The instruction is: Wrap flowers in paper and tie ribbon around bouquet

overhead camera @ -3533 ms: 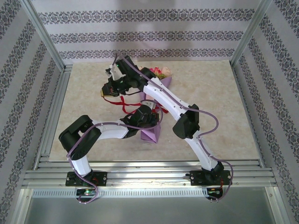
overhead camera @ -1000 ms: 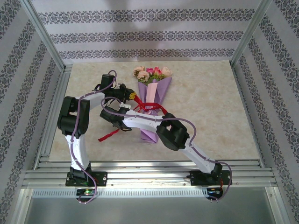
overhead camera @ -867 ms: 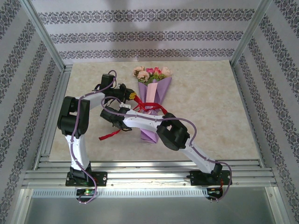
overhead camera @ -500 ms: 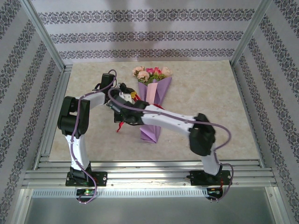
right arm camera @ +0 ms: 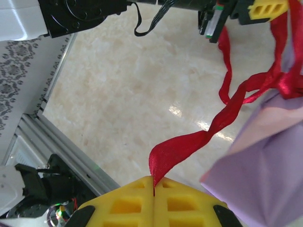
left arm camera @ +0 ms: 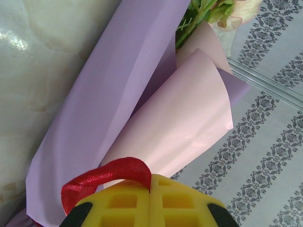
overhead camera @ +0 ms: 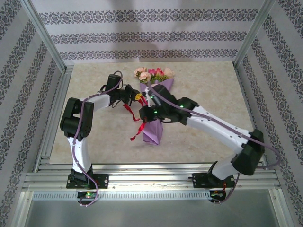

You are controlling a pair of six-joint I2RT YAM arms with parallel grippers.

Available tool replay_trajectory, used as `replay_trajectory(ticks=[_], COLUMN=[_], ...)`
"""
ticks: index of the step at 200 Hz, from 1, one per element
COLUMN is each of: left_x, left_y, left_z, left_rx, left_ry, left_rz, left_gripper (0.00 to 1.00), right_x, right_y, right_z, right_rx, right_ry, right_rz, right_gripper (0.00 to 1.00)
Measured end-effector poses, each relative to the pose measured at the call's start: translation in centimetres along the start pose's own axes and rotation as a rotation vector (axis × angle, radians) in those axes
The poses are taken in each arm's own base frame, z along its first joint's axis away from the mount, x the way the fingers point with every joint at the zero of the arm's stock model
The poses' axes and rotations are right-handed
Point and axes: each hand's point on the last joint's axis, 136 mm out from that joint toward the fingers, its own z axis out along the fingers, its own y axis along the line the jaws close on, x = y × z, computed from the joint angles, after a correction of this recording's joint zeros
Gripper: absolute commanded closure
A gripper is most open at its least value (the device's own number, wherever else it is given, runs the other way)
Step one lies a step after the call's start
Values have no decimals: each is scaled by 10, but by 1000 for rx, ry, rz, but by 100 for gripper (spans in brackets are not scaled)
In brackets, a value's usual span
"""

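The table (overhead camera: 208,90) is a beige, marbled top, glossy enough to throw bright glints in the right wrist view. Walls (overhead camera: 142,35) papered in pale stripes with dark floral bands close it in at 9, 12 and 3 o'clock. Bare metal posts (overhead camera: 45,35) stand at the far corners, and ribbed metal rails (overhead camera: 151,172) run along the 6 o'clock edge where both arm bases are bolted.

The bouquet (overhead camera: 152,135) lies flat near the middle of the table. Its flowers (overhead camera: 151,74) point to 12 o'clock and its narrow purple end points to 6. The paper (left arm camera: 118,94) is rolled into a cone, lilac outside with a pale pink flap folded over.

The left gripper (left arm camera: 150,189) comes in from 9 o'clock, just beside the bouquet. Its yellow pads are pressed together on a loop of the red ribbon (left arm camera: 109,172), right against the paper. The right gripper (right arm camera: 154,189) reaches over from 4 o'clock, also closed, pinching the ribbon's loose end. From there the ribbon twists up across the table to the bouquet at 2 o'clock in the right wrist view. In the top view a free red tail hangs toward 7 o'clock of the cone.
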Motion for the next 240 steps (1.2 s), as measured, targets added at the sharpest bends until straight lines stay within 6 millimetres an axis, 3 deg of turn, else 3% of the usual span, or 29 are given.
replay_trajectory(ticks=[53,85,109,140,195,240], left_x=[-7,-8,-7,-3,0,-1], left_y=[2,2,1,7,11,6], left_z=[0,-1,-1,2,3,3], left_rx=[-8,-9,-11,-36,-58,-51], left_ry=[-42,-53,-58,-57,-53,-57], left_rz=[-1,0,3,7,7,14], left_gripper=[100,100,100,100,100,100], right_x=[-6,-3,1,4,18,2], right_y=[-38,-70,-80,-66,-5,13], right_z=[-65,-75,-77,-85,-101,-119], right_rx=[-10,31,33,-36,-226,-281], right_ry=[-111,-115,-107,-99,-92,-169], right_rz=[67,125,148,122,-12,-59], right_gripper=[100,100,100,100,100,100])
